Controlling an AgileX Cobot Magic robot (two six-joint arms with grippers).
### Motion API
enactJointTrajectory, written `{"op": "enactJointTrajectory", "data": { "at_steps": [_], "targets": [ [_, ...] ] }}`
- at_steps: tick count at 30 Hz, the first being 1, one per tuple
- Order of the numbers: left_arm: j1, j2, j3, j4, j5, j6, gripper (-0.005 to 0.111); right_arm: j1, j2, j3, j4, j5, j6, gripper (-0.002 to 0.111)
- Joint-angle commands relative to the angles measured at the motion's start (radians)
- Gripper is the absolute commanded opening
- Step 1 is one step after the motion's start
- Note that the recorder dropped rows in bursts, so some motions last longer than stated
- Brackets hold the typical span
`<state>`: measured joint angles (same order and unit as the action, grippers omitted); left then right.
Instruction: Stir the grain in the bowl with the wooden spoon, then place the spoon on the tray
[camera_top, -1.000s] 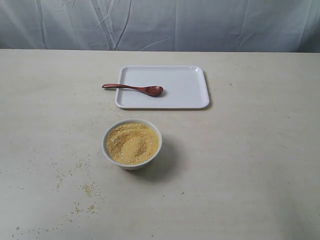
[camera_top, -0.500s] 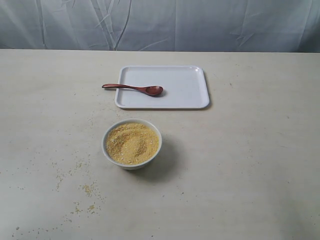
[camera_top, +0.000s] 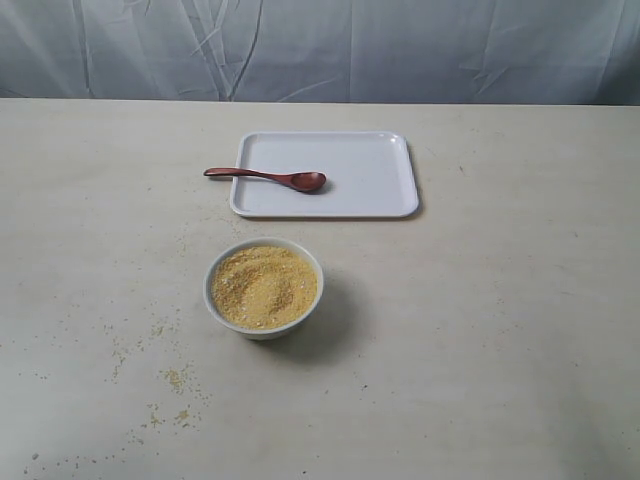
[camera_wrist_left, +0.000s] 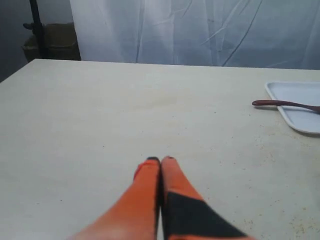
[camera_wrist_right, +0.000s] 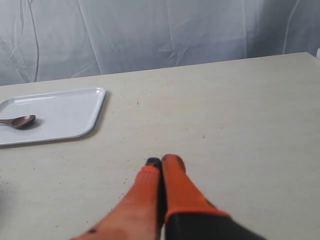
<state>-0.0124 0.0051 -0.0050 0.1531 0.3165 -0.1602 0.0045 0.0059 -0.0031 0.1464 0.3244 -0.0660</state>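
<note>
Pale desk (camera_top: 500, 330), past the left gripper (camera_wrist_left: 160, 160) and right gripper (camera_wrist_right: 162, 161), both pinched closed on nothing, carries the bowl (camera_top: 265, 329) of grain (camera_top: 265, 287) at lower centre, then above it the tray (camera_top: 370, 175), the wooden spoon (camera_top: 270, 178) lying at its left side with the handle overhanging the rim, and a wrinkled curtain (camera_top: 400, 50) behind.

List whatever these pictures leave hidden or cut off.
1. Exterior view: no arm in frame.
2. Left wrist view: the edge cuts off the flat white rectangular tray and the head of the dark reddish-brown wooden spoon.
3. Right wrist view: the edge cuts off its handle.
4. Exterior view: golden-yellow grain covers the inside of the small white bowl.
</note>
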Motion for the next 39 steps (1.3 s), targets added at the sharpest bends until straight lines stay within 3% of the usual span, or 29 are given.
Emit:
{"op": "enactJointTrajectory", "data": {
  "at_steps": [1, 16, 39],
  "targets": [
    [0.004, -0.005, 0.005, -0.022, -0.033, 0.074, 0.000, -0.004, -0.006, 0.003, -0.003, -0.013, -0.002, 0.000],
    [0.004, -0.005, 0.005, -0.120, -0.070, 0.127, 0.000, -0.004, -0.006, 0.003, -0.003, -0.013, -0.002, 0.000],
    [0.000, -0.005, 0.005, -0.116, -0.072, 0.127, 0.000, -0.004, -0.006, 0.003, -0.003, -0.013, -0.002, 0.000]
  ]
}}
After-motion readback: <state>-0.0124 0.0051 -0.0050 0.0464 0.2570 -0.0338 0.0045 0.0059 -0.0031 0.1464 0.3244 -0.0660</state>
